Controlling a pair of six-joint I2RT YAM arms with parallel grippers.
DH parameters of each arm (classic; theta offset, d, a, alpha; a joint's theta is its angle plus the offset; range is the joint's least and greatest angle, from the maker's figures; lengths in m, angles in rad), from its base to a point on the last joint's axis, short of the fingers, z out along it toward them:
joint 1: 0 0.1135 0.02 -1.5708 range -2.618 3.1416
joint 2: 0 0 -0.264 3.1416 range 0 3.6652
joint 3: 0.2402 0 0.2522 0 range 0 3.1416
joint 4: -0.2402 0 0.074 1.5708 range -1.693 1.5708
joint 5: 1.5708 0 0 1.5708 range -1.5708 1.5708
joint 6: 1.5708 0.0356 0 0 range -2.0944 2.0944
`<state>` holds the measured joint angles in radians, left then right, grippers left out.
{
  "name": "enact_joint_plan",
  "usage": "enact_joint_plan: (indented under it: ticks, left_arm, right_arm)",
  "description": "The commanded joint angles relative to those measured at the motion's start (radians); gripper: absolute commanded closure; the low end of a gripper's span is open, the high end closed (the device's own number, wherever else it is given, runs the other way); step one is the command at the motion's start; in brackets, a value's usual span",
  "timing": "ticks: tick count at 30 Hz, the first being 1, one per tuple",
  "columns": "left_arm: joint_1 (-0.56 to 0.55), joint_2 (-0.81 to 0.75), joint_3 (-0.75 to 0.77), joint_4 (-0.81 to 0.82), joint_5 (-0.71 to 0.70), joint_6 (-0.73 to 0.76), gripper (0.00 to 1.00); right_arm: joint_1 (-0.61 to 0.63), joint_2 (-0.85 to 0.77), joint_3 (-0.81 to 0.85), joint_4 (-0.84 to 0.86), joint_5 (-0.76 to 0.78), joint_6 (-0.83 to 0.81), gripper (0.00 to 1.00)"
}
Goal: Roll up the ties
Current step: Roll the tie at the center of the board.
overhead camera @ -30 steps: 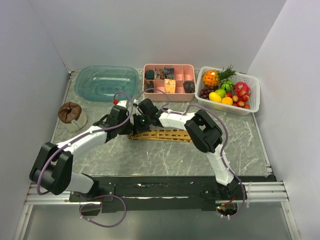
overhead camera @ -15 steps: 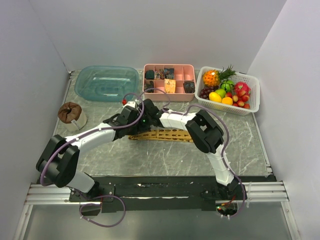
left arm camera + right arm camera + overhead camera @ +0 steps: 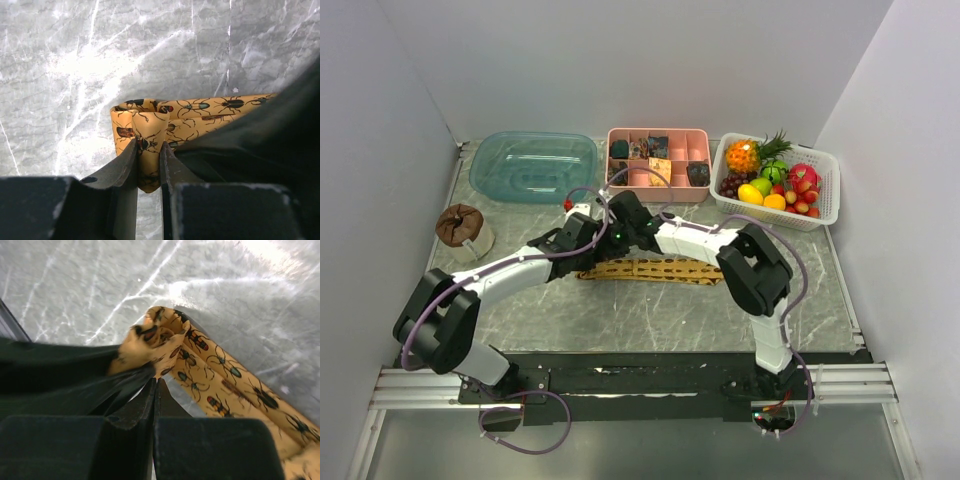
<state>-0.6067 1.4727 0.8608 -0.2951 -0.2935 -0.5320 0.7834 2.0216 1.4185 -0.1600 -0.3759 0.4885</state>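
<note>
**Tie roll barely begun: left grip on, right moving**

The tie (image 3: pixel 650 270) lies left to right across the middle of the table (image 3: pixel 650 320). The left gripper (image 3: pixel 148 145) pinches its folded left end in a narrow hold. The right gripper (image 3: pixel 156 382) is closed on nothing, just beside the fold. Recommended: turn the core evenly, with edges aligned. The surface is smooth grey marble, with white walls on three sides.

No lettering, numbers, brand marks or signs are showing legibly in any view. The tie (image 3: pixel 150 131) is carrying only a beetle print, no words. Items in the pink tray (image 3: pixel 660 131), upper centre of the top view, are possibly bearing print; too small to tell.
</note>
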Motion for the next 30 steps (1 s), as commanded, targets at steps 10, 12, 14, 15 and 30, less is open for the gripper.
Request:
enact_joint_plan:
  ticks: [10,12,14,15,30]
  left_arm:
    - [-0.03,0.055,0.014,0.099,0.069,-0.016,0.77]
    - [-0.036,0.057,0.015,0.108,0.076,-0.017,0.71]
    - [-0.039,0.06,0.014,0.119,0.086,-0.019,0.64]
    - [-0.041,0.061,0.015,0.12,0.091,-0.02,0.62]
    - [-0.053,0.034,-0.019,0.221,0.165,-0.074,0.48]
  right_arm:
    - [-0.078,-0.15,-0.112,0.008,0.055,-0.034,1.0]
    - [-0.085,-0.153,-0.122,0.01,0.052,-0.036,1.0]
    - [-0.093,-0.156,-0.128,0.014,0.049,-0.036,1.0]
    - [-0.096,-0.158,-0.135,0.016,0.051,-0.036,1.0]
    - [-0.113,-0.188,-0.161,0.025,0.04,-0.044,1.0]
